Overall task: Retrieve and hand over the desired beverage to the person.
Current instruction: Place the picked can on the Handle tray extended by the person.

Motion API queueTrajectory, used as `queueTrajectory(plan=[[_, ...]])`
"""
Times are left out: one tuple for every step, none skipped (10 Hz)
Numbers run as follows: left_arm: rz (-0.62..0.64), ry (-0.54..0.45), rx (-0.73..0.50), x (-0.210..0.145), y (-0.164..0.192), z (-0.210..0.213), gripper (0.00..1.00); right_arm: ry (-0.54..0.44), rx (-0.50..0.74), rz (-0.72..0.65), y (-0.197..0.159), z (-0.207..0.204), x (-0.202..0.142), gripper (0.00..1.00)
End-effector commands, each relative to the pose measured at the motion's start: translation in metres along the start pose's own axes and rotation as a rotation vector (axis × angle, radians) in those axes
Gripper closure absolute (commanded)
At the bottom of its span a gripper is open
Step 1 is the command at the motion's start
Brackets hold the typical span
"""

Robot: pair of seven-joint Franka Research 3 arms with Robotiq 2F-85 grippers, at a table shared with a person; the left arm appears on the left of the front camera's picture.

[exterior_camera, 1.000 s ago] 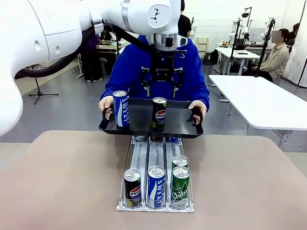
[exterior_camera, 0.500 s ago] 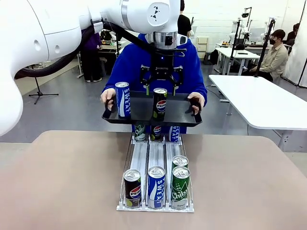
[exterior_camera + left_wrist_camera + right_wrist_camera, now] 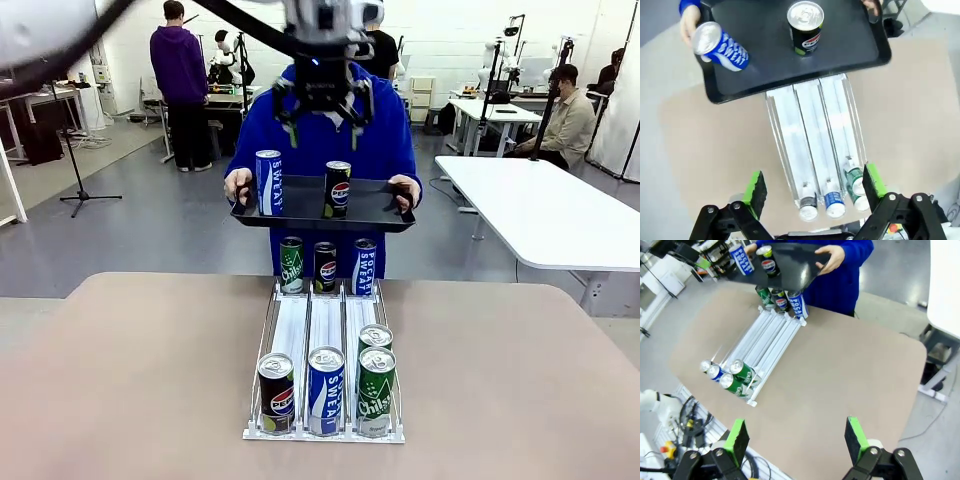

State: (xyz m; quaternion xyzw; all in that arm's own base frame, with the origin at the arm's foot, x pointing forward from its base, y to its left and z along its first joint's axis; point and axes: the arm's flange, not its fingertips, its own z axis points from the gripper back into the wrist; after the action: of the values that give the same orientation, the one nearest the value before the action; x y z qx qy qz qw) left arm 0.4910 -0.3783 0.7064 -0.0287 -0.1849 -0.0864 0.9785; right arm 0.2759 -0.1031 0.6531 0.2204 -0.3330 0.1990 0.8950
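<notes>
Hovering wide open, left hand above the Pepsi can standing on the person's tray; right hand likewise wide. Probably light, rigid, slick: grip mid-body, gently.

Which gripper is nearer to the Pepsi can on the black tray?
Left. The left gripper hangs open just above the Pepsi can; the right gripper is far back, high over the table's near side.

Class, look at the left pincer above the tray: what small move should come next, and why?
Probably lift the left pincer clear. Its jaws are open and hold nothing; the Pepsi can stands beside the Pocari Sweat can on the black tray, held by the person's hands.
</notes>
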Motion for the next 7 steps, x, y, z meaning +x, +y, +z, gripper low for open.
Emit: queueTrajectory(plan=[[-0.041,-0.058,-0.081,-0.097,0.078,-0.011,0.0,-0.006,0.018,0.006,0.0,-0.001,0.0,0.0],[-0.051,-0.069,-0.091,-0.115,0.092,-0.004,0.0,-0.006,0.018,0.006,0.0,-0.001,0.0,0.0],[-0.058,-0.078,-0.097,-0.129,0.103,0.003,0.0,-0.006,0.018,0.006,0.0,-0.001,0.0,0.0],[-0.038,-0.107,-0.096,-0.145,0.117,0.015,0.0,-0.006,0.018,0.006,0.0,-0.001,0.0,0.0],[-0.005,-0.128,-0.088,-0.15,0.13,0.023,0.0,-0.006,0.018,0.006,0.0,-0.001,0.0,0.0],[0.021,-0.13,-0.07,-0.158,0.139,0.03,0.0,-0.006,0.018,0.006,0.0,-0.001,0.0,0.0],[0.04,-0.126,-0.06,-0.159,0.148,0.034,0.0,-0.006,0.018,0.006,0.0,-0.001,0.0,0.0]])
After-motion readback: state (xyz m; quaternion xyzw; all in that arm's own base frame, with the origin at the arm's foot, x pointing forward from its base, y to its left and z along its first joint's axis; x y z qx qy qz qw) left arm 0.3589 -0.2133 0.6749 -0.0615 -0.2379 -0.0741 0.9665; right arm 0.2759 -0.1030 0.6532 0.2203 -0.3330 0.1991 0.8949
